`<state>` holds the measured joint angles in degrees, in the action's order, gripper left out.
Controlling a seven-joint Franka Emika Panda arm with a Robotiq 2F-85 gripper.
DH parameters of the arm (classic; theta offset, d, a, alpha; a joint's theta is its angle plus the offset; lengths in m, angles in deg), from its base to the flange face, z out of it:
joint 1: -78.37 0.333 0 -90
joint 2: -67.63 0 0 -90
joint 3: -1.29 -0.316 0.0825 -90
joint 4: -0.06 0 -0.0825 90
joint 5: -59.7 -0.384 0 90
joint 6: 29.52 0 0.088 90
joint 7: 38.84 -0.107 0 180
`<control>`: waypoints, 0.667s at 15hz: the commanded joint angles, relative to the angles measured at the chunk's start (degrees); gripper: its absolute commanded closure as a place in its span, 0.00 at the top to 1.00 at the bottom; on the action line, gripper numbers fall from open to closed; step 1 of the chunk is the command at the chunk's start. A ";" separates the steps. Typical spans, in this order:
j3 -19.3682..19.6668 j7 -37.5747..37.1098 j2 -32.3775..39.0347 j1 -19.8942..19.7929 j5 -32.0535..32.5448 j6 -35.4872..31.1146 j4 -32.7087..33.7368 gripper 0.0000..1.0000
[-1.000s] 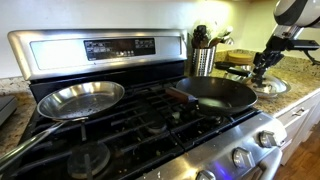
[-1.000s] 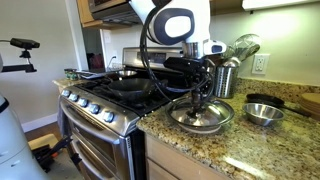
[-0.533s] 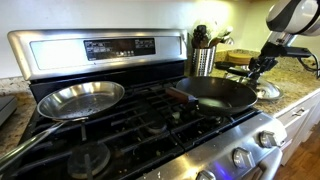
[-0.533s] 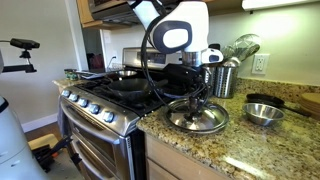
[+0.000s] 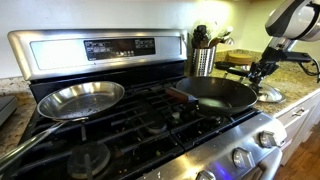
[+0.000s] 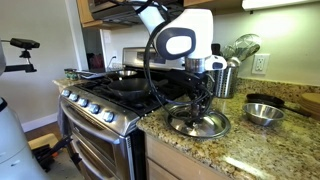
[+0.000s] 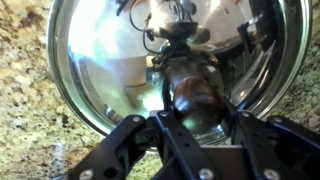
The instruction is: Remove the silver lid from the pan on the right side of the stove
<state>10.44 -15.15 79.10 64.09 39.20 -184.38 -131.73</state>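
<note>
Stove (image 5: pixel 110 50): one, stainless steel with black grates and a raised back panel; two cooking vessels stand on it.
Pan (image 5: pixel 220 95): one, dark inside, on the right side of the stove, uncovered; its reddish-brown handle points left toward the middle of the grates.
Silver skillet (image 5: pixel 80 98): one, shiny and open, on the left side of the stove, well apart from the pan.
Silver lid (image 6: pixel 200 125): one, lying flat on the granite tabletop (image 6: pixel 255 150) just right of the stove, dome up. An exterior view shows it beyond the pan's right rim (image 5: pixel 270 93). It touches neither vessel.
Knob (image 7: pixel 190 92): one, at the lid's centre; in the wrist view it sits straight ahead of the tool, between the two fingers.
Tool (image 6: pixel 200 103): one, pointing down over the middle of the lid. Its two fingers are closed on the lid's knob and hold it.
Bowl (image 6: pixel 265 114): one small metal bowl on the tabletop, right of the lid and apart from it.
Canister (image 5: pixel 203 60): one steel canister at the far right corner of the stove, with several utensils in it, too crowded to count.
</note>
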 commanded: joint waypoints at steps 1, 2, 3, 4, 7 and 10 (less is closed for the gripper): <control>-1.60 0.70 -0.65 -1.82 -0.95 -1.07 0.17 0.71; -1.48 0.39 -1.29 -1.65 -0.42 -1.05 -0.10 0.76; -1.59 0.75 -2.28 -1.61 -0.44 -0.99 -0.45 0.83; -1.48 0.51 -3.04 -1.41 -0.01 -0.93 -0.67 0.88; -0.97 -0.63 -7.61 -0.23 2.68 -0.29 -2.58 1.00; -0.61 -1.48 -13.50 1.04 5.81 0.80 -4.67 1.00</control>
<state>9.76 -15.27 73.45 64.35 41.81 -184.35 -131.87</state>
